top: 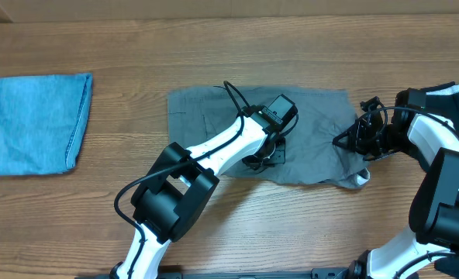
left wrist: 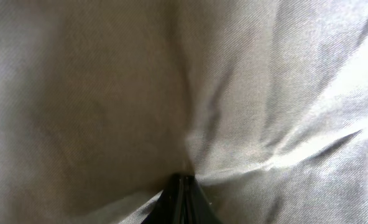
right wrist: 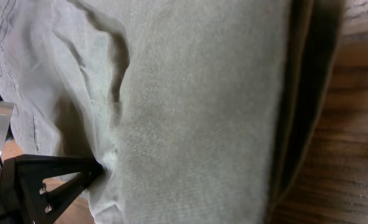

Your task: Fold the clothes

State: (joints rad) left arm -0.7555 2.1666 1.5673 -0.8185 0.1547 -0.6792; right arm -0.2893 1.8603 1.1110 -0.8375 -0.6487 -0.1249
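Evidently the grey-green woven garment (top: 198,124) is pinched under the closed left pincer (left wrist: 183,186). Its edge is clamped in the right pincer (right wrist: 101,167), for folding.

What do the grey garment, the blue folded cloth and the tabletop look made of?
Grey crumpled garment: thin matte woven fabric, likely cotton twill; fine diagonal weave, soft creases. Blue folded cloth: probably denim; faded blue, stitched edge seam. Brown table: wood or wood-look laminate; grain lines, low sheen.

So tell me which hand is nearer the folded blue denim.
Left. The left hand is mid-table on the gray garment, to the right of the denim; the right hand is farther right, at that garment's right edge.
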